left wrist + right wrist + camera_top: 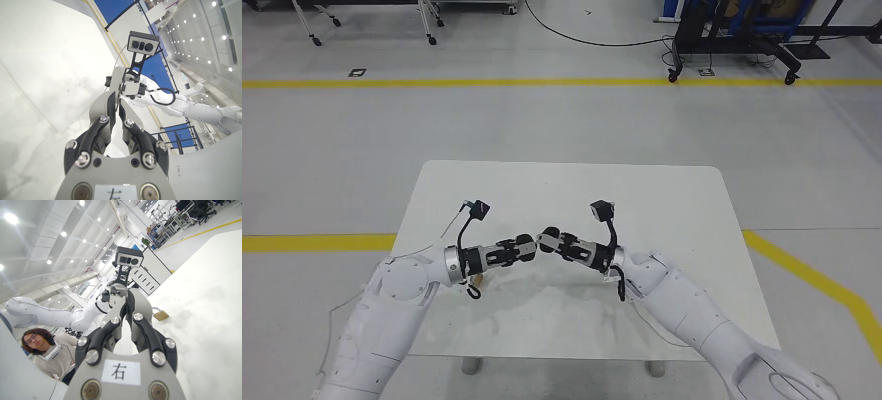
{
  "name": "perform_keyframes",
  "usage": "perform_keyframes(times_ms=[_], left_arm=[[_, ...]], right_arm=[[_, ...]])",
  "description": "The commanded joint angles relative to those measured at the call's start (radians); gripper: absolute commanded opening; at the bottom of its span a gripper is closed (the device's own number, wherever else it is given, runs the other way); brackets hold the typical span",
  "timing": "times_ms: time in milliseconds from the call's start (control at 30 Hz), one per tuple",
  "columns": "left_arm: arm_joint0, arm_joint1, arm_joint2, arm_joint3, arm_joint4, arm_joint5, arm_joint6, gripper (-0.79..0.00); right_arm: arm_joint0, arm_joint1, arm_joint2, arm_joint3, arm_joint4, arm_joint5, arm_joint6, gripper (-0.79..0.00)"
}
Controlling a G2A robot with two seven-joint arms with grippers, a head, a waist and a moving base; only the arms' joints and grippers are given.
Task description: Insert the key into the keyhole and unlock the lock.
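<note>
Meeting tip-to-tip, left gripper (pixel 117 101) and right gripper (pixel 129 295), jaws narrow (contents unclear), lock (pixel 160 315) on table (pixel 672 205) nearby, edges well off.

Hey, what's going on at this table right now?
Two robot arms meet tip to tip above the table. The left end effector is shut on a thin dark piece, probably the key. The right end effector is shut just in front of it. The lock lies on the table, held by neither arm, so the key is not yet in it.
</note>
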Motion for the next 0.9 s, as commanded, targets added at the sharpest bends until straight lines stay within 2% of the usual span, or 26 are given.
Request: perform_keyframes(times_ms=[0,67,100,133,167,433,500,667,867], left_arm=[[-0.001,0.001,0.001,0.000,0.003,-0.001,0.002,-0.785],[-0.001,0.002,0.002,0.001,0.006,-0.002,0.008,-0.785],[-0.001,0.003,0.002,0.001,0.006,-0.002,0.011,-0.785],[-0.001,0.004,0.001,0.001,0.006,0.000,0.014,-0.785],[-0.002,0.004,0.001,0.001,0.007,0.001,0.016,-0.785],[-0.001,0.013,-0.007,-0.020,0.019,-0.008,0.002,-0.785],[-0.007,0.020,-0.008,-0.033,0.034,-0.014,-0.061,-0.785],[-0.019,0.039,-0.031,-0.050,0.043,-0.007,-0.201,-0.785],[-0.025,0.052,-0.032,-0.058,0.060,-0.007,-0.279,-0.785]], right_arm=[[-0.002,0.000,0.004,-0.003,0.000,0.000,0.004,-0.785],[-0.004,0.000,0.008,-0.004,0.001,0.000,0.010,-0.785],[-0.005,-0.001,0.009,-0.004,0.003,0.000,0.013,-0.717],[-0.006,-0.001,0.011,-0.004,0.005,0.000,0.016,-0.520],[-0.006,-0.001,0.012,-0.003,0.006,0.000,0.018,-0.499],[-0.016,0.005,0.040,0.000,0.016,0.000,0.048,-0.508],[-0.015,0.012,0.052,0.011,-0.005,0.000,0.074,-0.529],[-0.012,0.037,0.075,0.017,-0.072,0.029,0.170,-0.474],[-0.039,0.055,0.076,-0.057,-0.059,0.044,0.264,-0.468]])
